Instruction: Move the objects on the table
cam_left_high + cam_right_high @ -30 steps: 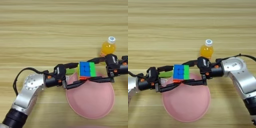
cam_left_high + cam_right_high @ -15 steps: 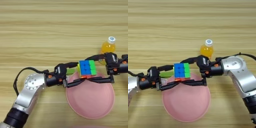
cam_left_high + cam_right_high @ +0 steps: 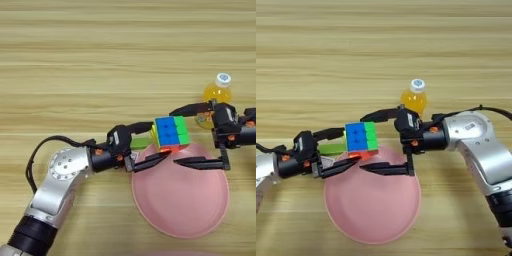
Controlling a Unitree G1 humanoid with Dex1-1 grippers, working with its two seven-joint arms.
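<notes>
While the left gripper (image 3: 148, 146) keeps the cube (image 3: 170, 132) pinched at the plate's (image 3: 185, 210) far rim, the right gripper (image 3: 377, 142) has spread wide and let go. Behind stands the bottle (image 3: 414, 97).

pink plate (image 3: 185, 210), multicoloured cube (image 3: 170, 132), orange bottle (image 3: 216, 95)

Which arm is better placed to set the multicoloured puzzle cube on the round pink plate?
Left. The left gripper holds the multicoloured puzzle cube over the round pink plate's rim; the right gripper is open beside it.
</notes>
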